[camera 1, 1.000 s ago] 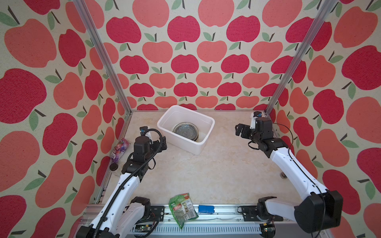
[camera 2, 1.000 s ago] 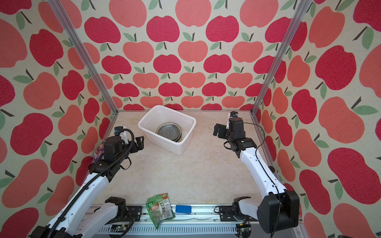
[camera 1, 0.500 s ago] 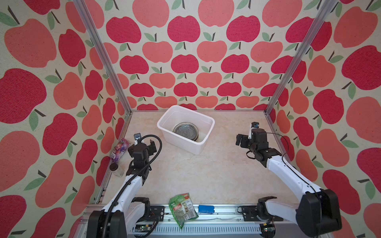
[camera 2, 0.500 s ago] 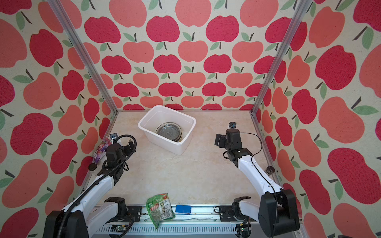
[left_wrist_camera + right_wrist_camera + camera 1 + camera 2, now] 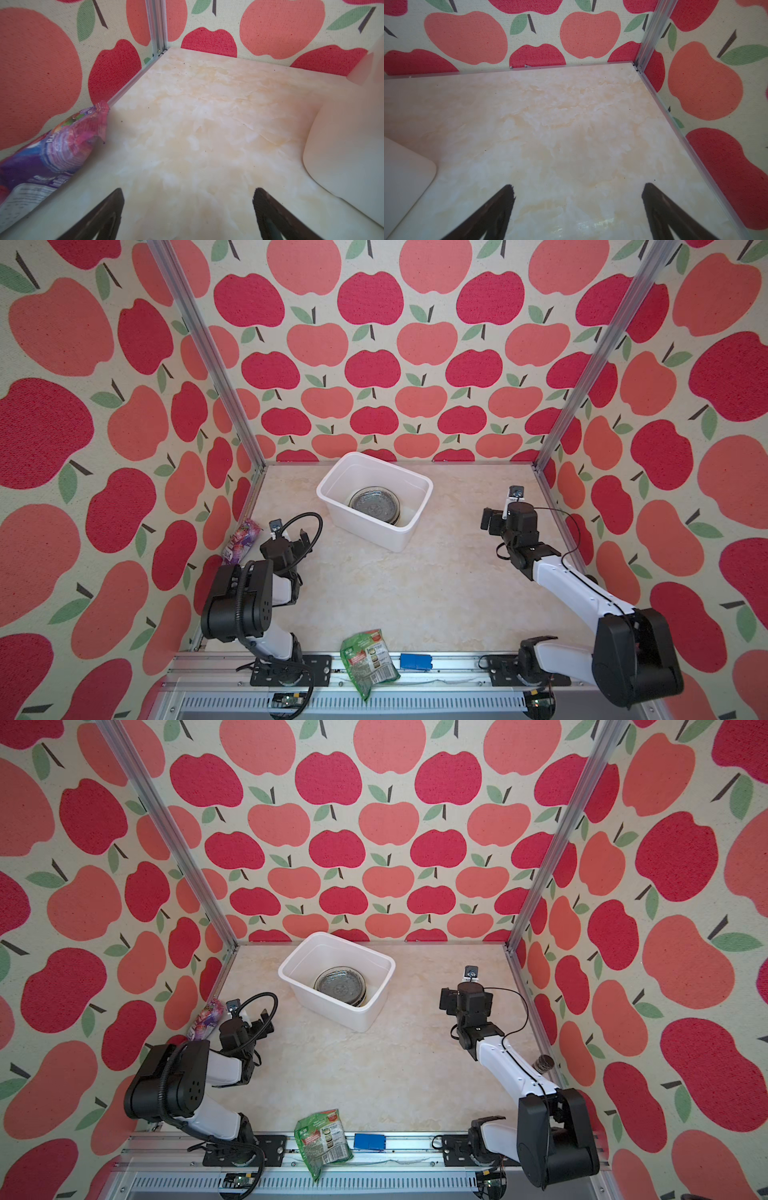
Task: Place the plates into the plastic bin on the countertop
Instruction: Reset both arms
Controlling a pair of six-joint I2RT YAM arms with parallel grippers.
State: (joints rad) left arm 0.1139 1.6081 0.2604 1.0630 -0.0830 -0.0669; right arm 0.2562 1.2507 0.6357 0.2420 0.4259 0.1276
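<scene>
Plates [image 5: 374, 506] in plastic bin [image 5: 374, 533], left gripper [image 5: 188, 191], right gripper [image 5: 578, 186] spread wide

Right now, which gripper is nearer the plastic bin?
Left. The left gripper, open, is close beside the plastic bin at its left end; the right gripper, also open, stands clearly farther off, past the bin's right end.
</scene>
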